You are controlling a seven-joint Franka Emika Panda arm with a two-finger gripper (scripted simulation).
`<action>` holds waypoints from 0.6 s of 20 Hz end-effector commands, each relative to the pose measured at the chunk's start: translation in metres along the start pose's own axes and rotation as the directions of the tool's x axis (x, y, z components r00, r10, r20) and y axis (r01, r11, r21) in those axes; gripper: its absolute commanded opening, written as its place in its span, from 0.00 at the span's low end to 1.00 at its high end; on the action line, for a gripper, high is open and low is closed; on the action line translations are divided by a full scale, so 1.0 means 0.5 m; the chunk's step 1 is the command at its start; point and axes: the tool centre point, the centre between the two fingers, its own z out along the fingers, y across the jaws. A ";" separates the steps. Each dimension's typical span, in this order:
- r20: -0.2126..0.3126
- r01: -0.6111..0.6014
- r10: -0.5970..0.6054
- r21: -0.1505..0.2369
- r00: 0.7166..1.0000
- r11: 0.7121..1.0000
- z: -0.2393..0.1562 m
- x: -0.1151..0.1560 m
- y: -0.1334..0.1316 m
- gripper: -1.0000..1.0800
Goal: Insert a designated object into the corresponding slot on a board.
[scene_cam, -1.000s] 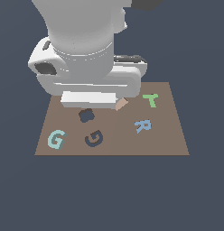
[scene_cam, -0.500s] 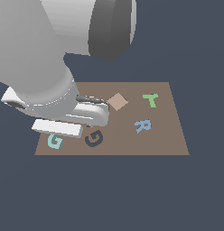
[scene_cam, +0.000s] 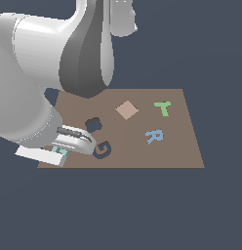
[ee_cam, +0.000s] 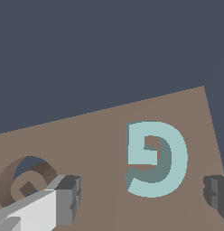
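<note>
Matt brown board [scene_cam: 176,146], smooth teal G [ee_cam: 155,159]

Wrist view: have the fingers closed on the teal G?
No: the teal G lies flat on the board, with both fingers apart from it on either side.

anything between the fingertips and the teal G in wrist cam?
Nothing: only bare board separates each fingertip from the teal G, which lies inside the open jaws, untouched.
</note>
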 end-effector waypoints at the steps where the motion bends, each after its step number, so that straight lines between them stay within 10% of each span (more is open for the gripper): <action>1: 0.000 -0.012 0.012 0.001 1.000 1.000 0.010 0.011 0.012 0.96; 12: 0.001 -0.028 0.028 0.001 1.000 1.000 0.023 0.023 0.030 0.96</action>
